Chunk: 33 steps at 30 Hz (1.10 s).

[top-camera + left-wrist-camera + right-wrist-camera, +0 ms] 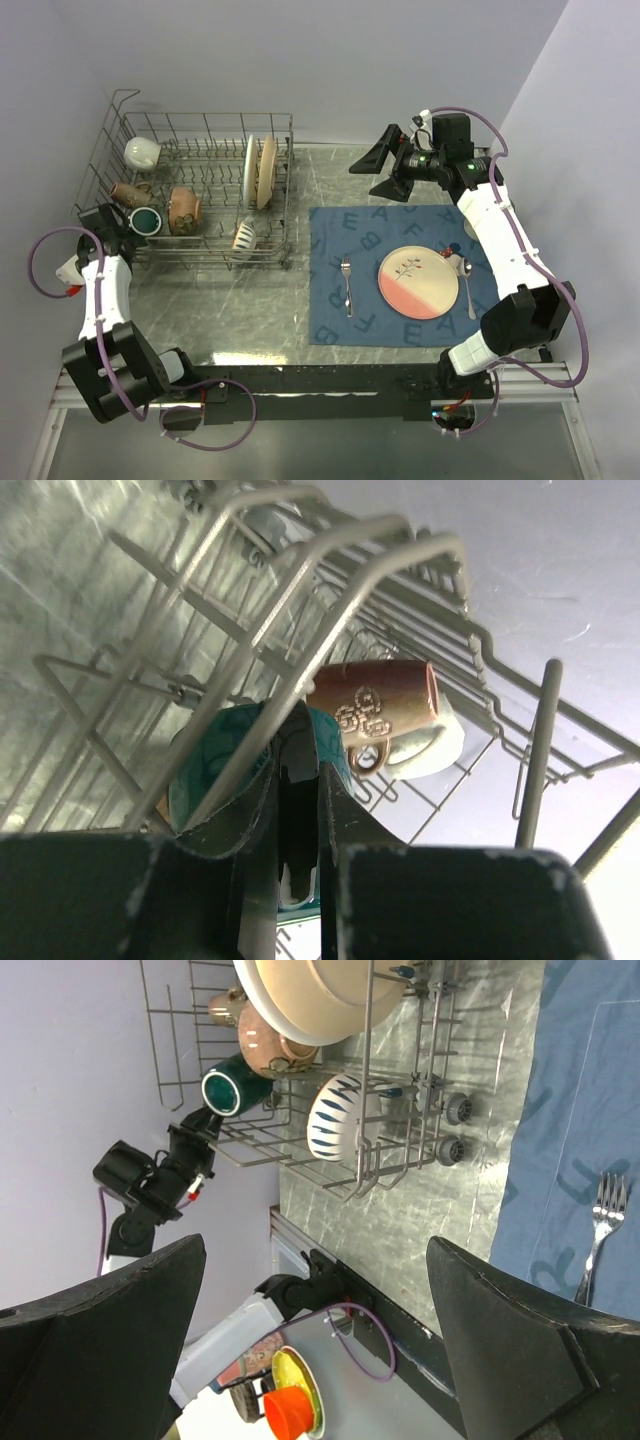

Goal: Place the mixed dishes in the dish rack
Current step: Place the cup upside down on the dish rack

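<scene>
We find the left gripper [298,755] at the near left corner of the dish rack [205,150]. Its fingers [255,800] are drawn close together and clamp the handle of a teal mug [215,770] that rests inside the rack; in the left wrist view a rack wire crosses in front of the fingers.

Just beyond the teal mug lies a brown mug with a pale scroll pattern [375,702]; further back sits a white mug [141,152].

Two plates [260,172], one white and one tan, stand on edge between the tines at the rack's right end; a white bowl with dark blue stripes [335,1115] leans tilted nearer the rack's front.

The right gripper [315,1250] hangs above the table [200,310], beyond the far edge of the blue placemat [340,240]; its fingers are spread wide and carry nothing.

The placemat bears large scattered capital letters; we can read E, A, F and B among them.

On the placemat lie:
- a pink-and-cream plate with a twig motif [418,283];
- a fork [347,283], apart from the plate on its left in the top view;
- a spoon [467,283], just beside the plate on its right.
</scene>
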### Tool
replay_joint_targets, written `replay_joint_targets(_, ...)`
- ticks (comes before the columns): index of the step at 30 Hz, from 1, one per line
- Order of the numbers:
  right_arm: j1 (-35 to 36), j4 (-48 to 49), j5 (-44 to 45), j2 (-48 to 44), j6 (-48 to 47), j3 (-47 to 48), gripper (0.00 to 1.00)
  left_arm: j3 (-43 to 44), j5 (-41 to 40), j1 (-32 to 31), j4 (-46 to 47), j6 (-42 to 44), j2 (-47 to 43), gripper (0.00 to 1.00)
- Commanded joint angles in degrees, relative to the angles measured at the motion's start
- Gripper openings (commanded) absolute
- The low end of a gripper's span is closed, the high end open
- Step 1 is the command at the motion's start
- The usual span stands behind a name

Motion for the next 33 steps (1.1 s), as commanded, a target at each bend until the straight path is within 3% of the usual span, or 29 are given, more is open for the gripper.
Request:
replay_joint_targets(1, 0.12, -0.81, 0.22, -0.94, -0.75, 0.8, 1.0, -0.23, -4.38, 0.15, 3.46, -14.06, -3.01, 0.01)
replay_joint_targets(6, 0.47, -0.98, 0.22, -0.5, -0.4, 1.59, 1.0, -2.08, -8.58, 0.15, 4.78, -20.92, -2.66, 0.01)
replay_joint_targets(13, 0.91, -1.25, 0.4, 0.47, 0.04, 2.3, 1.0, -0.41, -11.32, 0.85, 5.65, -23.83, -0.64, 0.01)
replay_joint_targets(24, 0.82, -0.99, -0.39, 0.91, -0.22, 2.47, 1.0, 3.1, -11.24, 0.94, -2.16, -30.41, 1.82, 0.01)
replay_joint_targets(33, 1.0, -1.16, -0.75, 1.7, -0.39, 3.09, 1.0, 12.77, -12.37, 0.94, -10.52, -37.54, 8.85, 0.01)
